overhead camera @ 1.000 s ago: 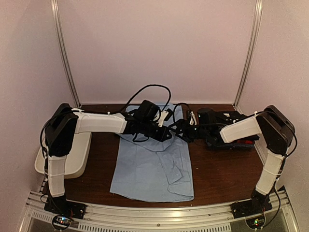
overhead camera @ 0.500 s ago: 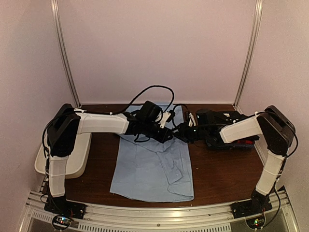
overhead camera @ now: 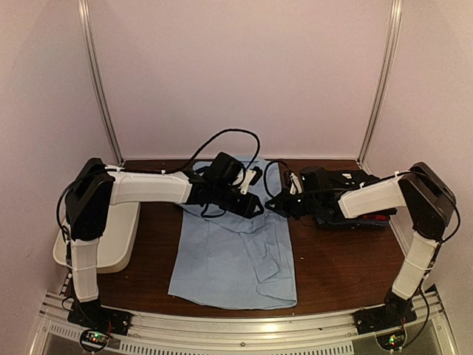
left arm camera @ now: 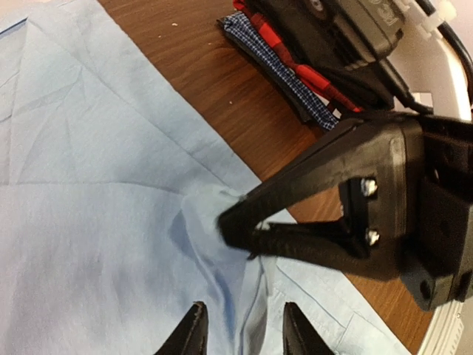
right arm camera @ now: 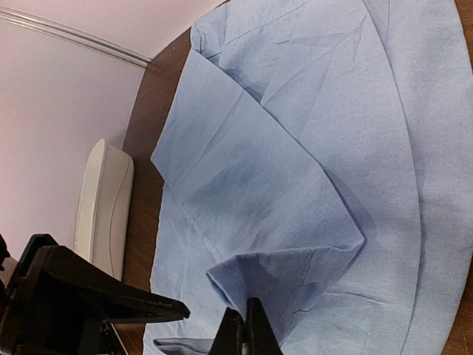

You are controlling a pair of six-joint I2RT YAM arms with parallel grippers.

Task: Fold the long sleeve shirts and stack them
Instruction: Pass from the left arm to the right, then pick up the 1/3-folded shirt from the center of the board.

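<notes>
Brown wooden surface (overhead camera: 332,259) before you, light blue shirt (overhead camera: 229,259) spread at its middle, white tub (overhead camera: 118,237) at your left, your left pincer (left arm camera: 244,307) parted over the cloth, your right pincer (right arm camera: 245,310) closed on a raised fold of it, folded shirts (left arm camera: 288,70) stacked beyond, far right.

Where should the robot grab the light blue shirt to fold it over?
Probably the raised ridge of cloth on the right edge of the light blue shirt, near its far end, coming in low from the right. The rest lies flat on the table, hard to pinch; the right gripper is shut on that ridge.
</notes>
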